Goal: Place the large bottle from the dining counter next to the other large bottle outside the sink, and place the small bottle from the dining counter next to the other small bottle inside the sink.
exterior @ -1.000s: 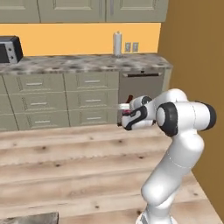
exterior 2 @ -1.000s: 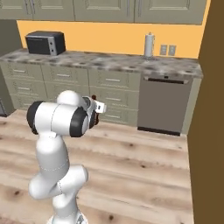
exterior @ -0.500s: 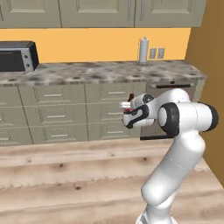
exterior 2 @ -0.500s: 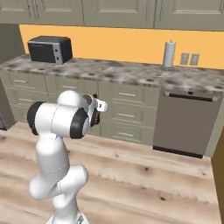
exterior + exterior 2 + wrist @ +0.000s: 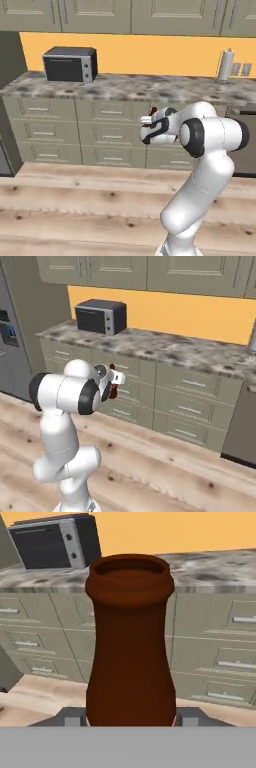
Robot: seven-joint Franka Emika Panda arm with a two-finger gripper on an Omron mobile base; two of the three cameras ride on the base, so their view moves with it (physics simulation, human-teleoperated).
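Note:
My gripper (image 5: 130,719) is shut on the large bottle (image 5: 130,642), a brown glass bottle whose wide mouth and slim neck rise in the middle of the hand view. From the base cameras the gripper (image 5: 150,124) (image 5: 113,381) is held at chest height in front of the arm, above the wooden floor and short of the cabinets. A bit of the bottle's red label (image 5: 112,367) shows at the hand. The sink, the dining counter, the small bottle and the other large bottle are out of view.
Ahead runs a mottled stone counter (image 5: 125,87) over sage-green drawers (image 5: 190,406). A dark microwave (image 5: 70,64) (image 5: 100,316) sits on it, a white canister (image 5: 226,65) stands at the right, and a grey fridge (image 5: 10,331) stands at the far left. Wooden floor (image 5: 75,210) lies between.
The whole scene has slid to the right in both base views, so the base has turned left. The microwave is now left of the middle. The arm still holds the bottle the same way.

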